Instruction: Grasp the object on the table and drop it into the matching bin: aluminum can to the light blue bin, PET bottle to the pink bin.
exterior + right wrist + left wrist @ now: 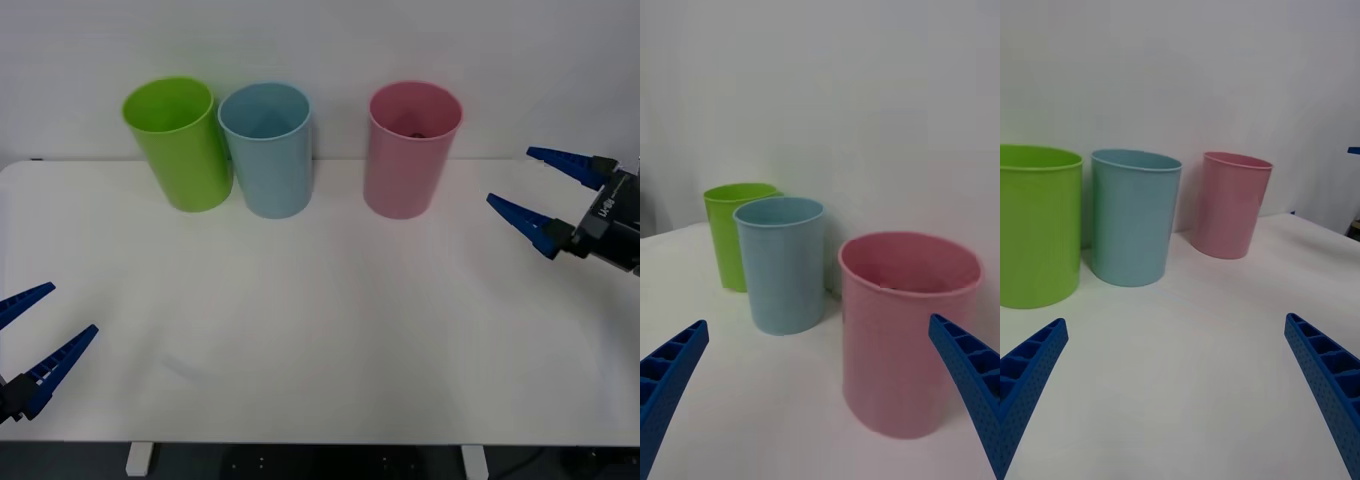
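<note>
Blue ribbed right gripper (535, 195) hangs with jaws spread, empty, just beside the tall pink plastic round bin (410, 150); left gripper (40, 335) also gapes, high over the white tabletop's (330, 320) left side; a dark shape inside the pink bin (416, 133) is probably the small PET bottle; I judge it light, slick, best held at mid-body.

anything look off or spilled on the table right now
Nothing stands out. The lime green bin, light blue bin and pink bin stand upright on the table; something small and dark lies inside the pink one. Both claws are open.
</note>
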`<state>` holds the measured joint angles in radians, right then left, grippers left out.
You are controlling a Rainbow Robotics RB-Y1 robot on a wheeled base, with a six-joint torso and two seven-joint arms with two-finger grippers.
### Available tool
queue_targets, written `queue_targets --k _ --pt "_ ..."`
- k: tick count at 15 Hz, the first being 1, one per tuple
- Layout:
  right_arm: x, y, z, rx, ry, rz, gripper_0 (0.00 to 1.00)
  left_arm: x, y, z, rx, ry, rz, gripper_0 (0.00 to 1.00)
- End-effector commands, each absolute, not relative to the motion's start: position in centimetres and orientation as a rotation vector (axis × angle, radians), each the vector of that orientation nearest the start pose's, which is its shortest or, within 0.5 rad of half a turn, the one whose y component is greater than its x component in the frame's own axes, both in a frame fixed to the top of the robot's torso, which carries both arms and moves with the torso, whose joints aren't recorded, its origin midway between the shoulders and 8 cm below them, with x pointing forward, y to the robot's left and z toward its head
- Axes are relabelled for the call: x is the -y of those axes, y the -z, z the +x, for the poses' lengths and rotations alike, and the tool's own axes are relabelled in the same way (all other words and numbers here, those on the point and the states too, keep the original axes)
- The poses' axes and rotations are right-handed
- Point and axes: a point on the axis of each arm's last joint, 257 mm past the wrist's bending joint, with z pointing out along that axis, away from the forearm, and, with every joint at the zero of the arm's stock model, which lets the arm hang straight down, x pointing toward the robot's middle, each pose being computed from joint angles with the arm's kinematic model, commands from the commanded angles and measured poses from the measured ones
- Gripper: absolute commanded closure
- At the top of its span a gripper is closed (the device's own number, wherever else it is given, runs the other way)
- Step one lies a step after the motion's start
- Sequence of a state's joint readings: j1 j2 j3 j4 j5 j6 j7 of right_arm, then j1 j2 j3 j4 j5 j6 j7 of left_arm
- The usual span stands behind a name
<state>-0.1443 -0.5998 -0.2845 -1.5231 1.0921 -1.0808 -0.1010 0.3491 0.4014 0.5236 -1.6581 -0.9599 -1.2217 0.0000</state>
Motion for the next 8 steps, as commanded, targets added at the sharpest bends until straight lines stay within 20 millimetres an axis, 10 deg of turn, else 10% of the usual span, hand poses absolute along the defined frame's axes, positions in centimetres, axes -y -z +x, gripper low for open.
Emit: queue_targets --k 1,8 --pt "27.0 10.1 46.2 -1.366 -0.562 -0.763 0.0 -33.0 16.9 34.2 -1.441 0.567 0.465 0.0" --pt "28.7 14.4 42.1 -1.407 -0.474 -0.816 0.0 -33.0 16.9 34.2 -1.441 0.567 0.465 0.0"
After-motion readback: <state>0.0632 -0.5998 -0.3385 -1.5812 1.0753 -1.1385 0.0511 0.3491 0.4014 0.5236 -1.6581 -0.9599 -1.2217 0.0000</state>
